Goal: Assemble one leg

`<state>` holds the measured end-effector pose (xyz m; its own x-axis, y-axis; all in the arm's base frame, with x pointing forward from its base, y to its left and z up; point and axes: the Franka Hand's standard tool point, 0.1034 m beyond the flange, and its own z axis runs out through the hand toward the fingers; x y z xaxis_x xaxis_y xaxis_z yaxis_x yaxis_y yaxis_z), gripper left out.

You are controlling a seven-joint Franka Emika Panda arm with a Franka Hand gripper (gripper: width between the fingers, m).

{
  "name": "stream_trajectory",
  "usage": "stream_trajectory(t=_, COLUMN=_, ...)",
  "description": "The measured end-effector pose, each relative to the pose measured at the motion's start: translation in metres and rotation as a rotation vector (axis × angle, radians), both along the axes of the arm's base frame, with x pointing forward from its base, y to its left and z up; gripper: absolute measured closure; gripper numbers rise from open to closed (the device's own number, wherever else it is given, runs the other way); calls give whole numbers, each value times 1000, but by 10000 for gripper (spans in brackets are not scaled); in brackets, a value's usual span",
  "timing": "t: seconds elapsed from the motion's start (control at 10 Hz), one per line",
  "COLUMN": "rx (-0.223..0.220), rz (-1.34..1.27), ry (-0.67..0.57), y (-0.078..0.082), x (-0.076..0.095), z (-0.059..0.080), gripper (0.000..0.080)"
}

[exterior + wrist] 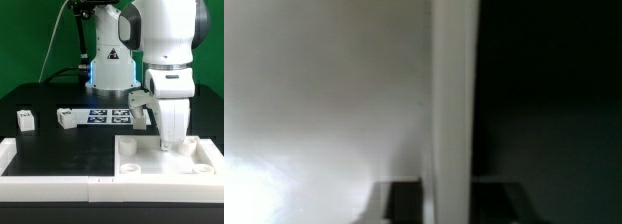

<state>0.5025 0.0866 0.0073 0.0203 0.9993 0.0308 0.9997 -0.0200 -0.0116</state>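
Note:
Two small white legs with marker tags stand on the black table at the exterior view's left, one far left and one beside it. A third tagged leg sits just behind my gripper. My gripper points straight down onto the back rim of the large white tray-like piece. In the wrist view the gripper has a dark finger on each side of the tray's upright white rim. The jaws sit against the rim. No leg shows in the wrist view.
The marker board lies behind the tray, in front of the robot base. A long white barrier runs along the table's front and up its left side. The tray's round corner holes are near the gripper.

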Motion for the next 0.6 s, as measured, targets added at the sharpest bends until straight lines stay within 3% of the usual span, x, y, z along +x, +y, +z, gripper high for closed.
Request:
stream_trajectory(t=0.1, rx=0, rz=0, ry=0, y=0, x=0, z=0, gripper=503)
stream_trajectory(t=0.2, rx=0, rz=-1, ry=0, y=0, x=0, z=0, gripper=503)
stream_trajectory(t=0.3, rx=0, rz=-1, ry=0, y=0, x=0, z=0, gripper=326)
stream_trajectory(t=0.4, rx=0, rz=-1, ry=0, y=0, x=0, z=0, gripper=326)
stream_trajectory(t=0.5, rx=0, rz=-1, ry=0, y=-1, x=0, z=0, gripper=194)
stream_trajectory(t=0.6, rx=0, rz=-1, ry=0, y=-1, x=0, z=0, gripper=160)
